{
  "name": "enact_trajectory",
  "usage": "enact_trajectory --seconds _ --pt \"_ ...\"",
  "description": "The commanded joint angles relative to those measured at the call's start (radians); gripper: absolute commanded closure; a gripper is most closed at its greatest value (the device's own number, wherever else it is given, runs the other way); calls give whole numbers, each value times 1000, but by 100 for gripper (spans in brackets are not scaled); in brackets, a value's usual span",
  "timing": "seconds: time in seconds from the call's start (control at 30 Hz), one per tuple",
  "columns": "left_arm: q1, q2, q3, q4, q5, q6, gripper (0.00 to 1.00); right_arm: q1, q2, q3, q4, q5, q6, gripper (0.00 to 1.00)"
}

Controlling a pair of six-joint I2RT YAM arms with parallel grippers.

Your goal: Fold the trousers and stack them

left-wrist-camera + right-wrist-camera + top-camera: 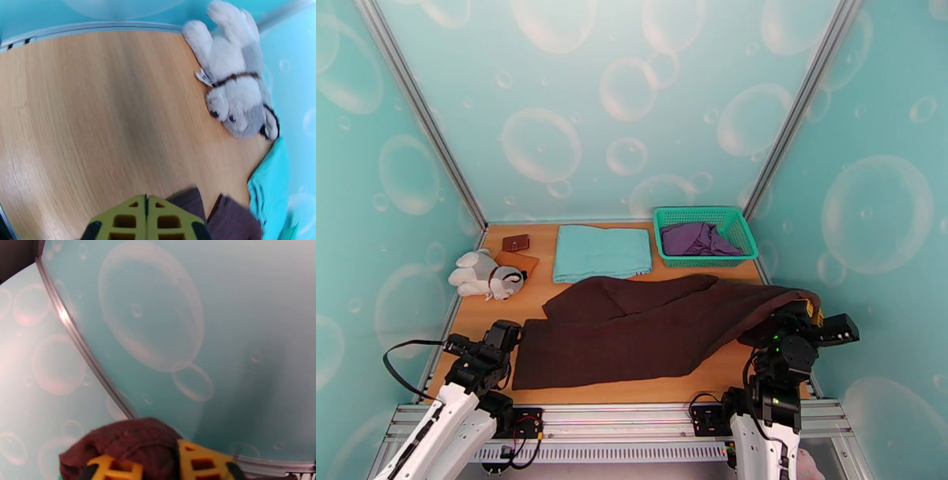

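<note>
- Your trousers (632, 331) lay spread across the lower middle of the top view, long and loose. Folding looked barely begun, and stacking was not done.
- Your right gripper (158, 463) held a raised bunch of them at lower right.
- Your left gripper (147, 215) was closed on nothing, just beside their left end.

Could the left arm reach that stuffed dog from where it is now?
Probably yes. The left arm's fingers sit low over the bare table, and the stuffed dog lies a little ahead of them with nothing in between. The fingers are shut, so they would have to open first.
</note>
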Motion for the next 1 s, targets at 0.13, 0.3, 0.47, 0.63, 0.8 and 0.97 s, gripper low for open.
enact_trajectory --seconds 0.13,0.3,0.47,0.63,0.8,0.97 --pt "-105 269 -4 530 426 538 51 -5 37 57 25 -6 -66 6" --pt "-216 589 190 491 299 609 46 -5 143 139 9 -148 -97 1" --pt "-188 812 342 422 206 650 45 -5 306 214 -40 -331 -95 1" --pt "-103 912 363 505 301 734 44 -7 547 283 -106 -406 -51 1" --pt "-65 1032 406 585 397 806 44 -84 638 227 -45 -523 66 1" --pt "-64 1117 453 612 458 832 54 -189 656 162 13 -609 100 1"
